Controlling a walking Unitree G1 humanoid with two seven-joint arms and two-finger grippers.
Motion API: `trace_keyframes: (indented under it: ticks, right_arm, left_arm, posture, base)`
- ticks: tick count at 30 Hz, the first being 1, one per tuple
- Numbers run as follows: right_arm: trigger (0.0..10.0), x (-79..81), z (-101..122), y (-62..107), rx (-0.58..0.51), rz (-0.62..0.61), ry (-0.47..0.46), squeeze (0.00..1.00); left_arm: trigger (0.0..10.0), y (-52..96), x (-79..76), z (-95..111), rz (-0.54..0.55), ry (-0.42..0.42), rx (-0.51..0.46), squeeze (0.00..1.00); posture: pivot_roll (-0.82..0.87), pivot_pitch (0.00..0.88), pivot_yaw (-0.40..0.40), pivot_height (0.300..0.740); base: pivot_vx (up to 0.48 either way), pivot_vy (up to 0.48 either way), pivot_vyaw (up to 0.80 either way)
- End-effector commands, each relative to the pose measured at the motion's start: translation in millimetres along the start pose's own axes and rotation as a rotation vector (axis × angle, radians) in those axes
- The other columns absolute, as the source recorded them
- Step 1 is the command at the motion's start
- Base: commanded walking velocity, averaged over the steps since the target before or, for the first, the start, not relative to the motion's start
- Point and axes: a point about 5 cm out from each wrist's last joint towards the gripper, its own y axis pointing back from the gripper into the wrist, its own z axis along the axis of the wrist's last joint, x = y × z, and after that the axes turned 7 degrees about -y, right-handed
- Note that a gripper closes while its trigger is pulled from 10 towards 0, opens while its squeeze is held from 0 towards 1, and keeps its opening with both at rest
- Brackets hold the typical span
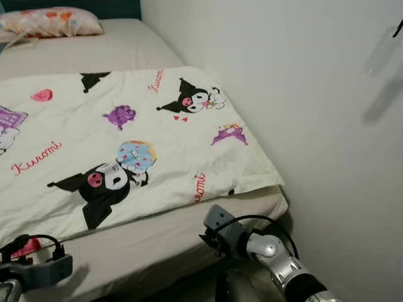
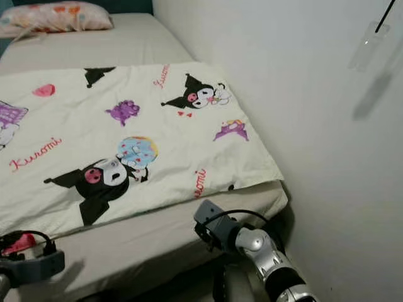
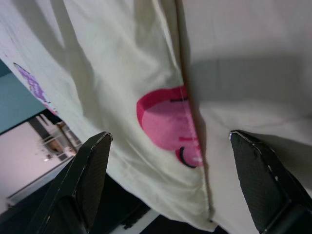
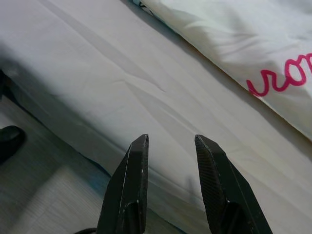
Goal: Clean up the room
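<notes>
A single bed (image 1: 126, 44) with a grey fitted sheet runs along the white wall (image 1: 302, 94) at 3 o'clock. A cream Kuromi-print blanket (image 1: 126, 138) lies flat over its near half, the hem stopping just short of the mattress edge at 6 o'clock. A floral pillow (image 1: 50, 22) rests at 11 o'clock at the bed's far end. The right gripper (image 4: 170, 151) hovers beside the mattress edge at 5 o'clock, fingers slightly parted, holding nothing. The left gripper (image 3: 168, 146) sits at 7 o'clock, fingers spread wide on either side of the blanket's hem with its pink heart print (image 3: 168, 129), not pinching it.
</notes>
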Motion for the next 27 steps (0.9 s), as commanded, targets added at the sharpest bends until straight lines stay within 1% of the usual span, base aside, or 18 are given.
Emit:
trace_keyframes:
  ticks: [1, 3, 6, 7, 8, 11, 14, 15, 16, 17, 18, 20, 21, 23, 24, 27]
  right_arm:
    - [10.0, 3.7, -3.2, 1.0, -0.005, 0.016, -0.005, 0.00]
    - [10.0, 3.8, -0.5, 2.0, -0.021, 0.022, 0.018, 0.00]
    - [10.0, 3.9, 0.4, 2.5, -0.027, 0.026, 0.029, 0.00]
    - [10.0, 3.7, 1.2, 3.4, -0.032, 0.023, 0.039, 0.00]
    - [10.0, 3.3, 2.0, 3.9, -0.037, 0.021, 0.045, 0.00]
    - [10.0, 2.1, 3.3, 5.2, -0.045, 0.015, 0.060, 0.00]
    - [10.0, 1.6, 4.0, 5.8, -0.048, 0.013, 0.068, 0.00]
    - [10.0, 0.7, 4.9, 7.3, -0.053, 0.011, 0.074, 0.00]
    - [10.0, 0.1, 5.6, 8.4, -0.056, 0.011, 0.077, 0.00]
    - [10.0, 0.1, 5.6, 8.4, -0.056, 0.011, 0.077, 0.00]
    - [10.0, -0.4, 5.9, 9.7, -0.056, 0.013, 0.086, 0.00]
    - [10.0, -0.4, 5.9, 9.7, -0.056, 0.013, 0.086, 0.00]
    - [10.0, -1.1, 6.1, 11.3, -0.057, 0.013, 0.093, 0.00]
    - [10.0, -1.1, 6.1, 11.3, -0.057, 0.013, 0.093, 0.00]
    - [10.0, -2.4, 6.7, 12.7, -0.061, 0.008, 0.091, 0.00]
    - [10.0, -2.3, 7.5, 13.0, -0.066, 0.000, 0.085, 0.00]
  left_arm:
    - [10.0, 7.0, -10.4, -18.0, -0.045, -0.061, 0.054, 0.00]
    - [10.0, 5.2, -5.0, -23.1, -0.024, -0.071, 0.076, 0.00]
    - [10.0, 4.0, -2.3, -24.4, -0.013, -0.075, 0.082, 0.00]
    - [10.0, 1.6, 4.9, -28.8, 0.013, -0.027, 0.123, 0.00]
    - [10.0, 0.3, 8.9, -30.9, 0.029, -0.009, 0.141, 0.00]
    - [10.0, -2.0, 16.6, -33.7, 0.064, 0.006, 0.163, 0.00]
    - [10.0, -2.4, 18.0, -34.9, 0.070, 0.013, 0.174, 0.00]
    - [10.0, -3.7, 22.4, -36.3, 0.087, 0.028, 0.185, 0.00]
    - [10.0, -4.6, 25.5, -37.2, 0.099, 0.038, 0.192, 0.00]
    - [10.0, -4.6, 25.5, -37.2, 0.099, 0.038, 0.192, 0.00]
    - [10.0, -5.6, 27.1, -37.2, 0.094, 0.056, 0.196, 0.00]
    - [10.0, -5.6, 27.1, -37.2, 0.094, 0.056, 0.196, 0.00]
    - [10.0, -6.1, 25.2, -35.7, 0.064, 0.081, 0.196, 0.00]
    - [10.0, -6.1, 25.2, -35.7, 0.064, 0.081, 0.196, 0.00]
    - [10.0, -6.0, 22.6, -33.5, 0.044, 0.113, 0.188, 0.00]
    - [10.0, -3.1, 15.4, -34.2, 0.031, 0.309, 0.218, 0.00]
  posture:
    - [-0.18, 0.506, -0.090, 0.571]
    - [-0.20, 0.505, -0.090, 0.571]
    - [-0.20, 0.505, -0.090, 0.571]
    - [-0.22, 0.505, -0.093, 0.571]
    - [-0.23, 0.507, -0.094, 0.571]
    - [-0.24, 0.508, -0.090, 0.571]
    - [-0.24, 0.508, -0.090, 0.571]
    - [-0.28, 0.509, -0.088, 0.571]
    - [-0.28, 0.509, -0.088, 0.571]
    - [-0.28, 0.509, -0.088, 0.571]
    - [-0.28, 0.508, -0.088, 0.571]
    - [-0.28, 0.508, -0.088, 0.571]
    - [-0.28, 0.508, -0.091, 0.571]
    - [-0.28, 0.508, -0.091, 0.571]
    - [-0.26, 0.514, -0.083, 0.571]
    - [-0.25, 0.514, -0.079, 0.571]
  base:
    - [0.000, 0.000, 0.00]
    - [0.000, 0.000, 0.00]
    - [0.000, 0.000, 0.00]
    - [0.000, 0.000, 0.00]
    - [0.000, 0.000, 0.00]
    - [0.000, 0.000, 0.00]
    - [0.000, 0.000, 0.00]
    - [0.000, 0.000, 0.00]
    - [0.000, 0.000, 0.00]
    - [0.000, 0.000, 0.00]
    - [0.000, 0.000, 0.00]
    - [0.000, 0.000, 0.00]
    - [0.000, 0.000, 0.00]
    - [0.000, 0.000, 0.00]
    - [0.000, 0.000, 0.00]
    - [0.000, 0.000, 0.00]
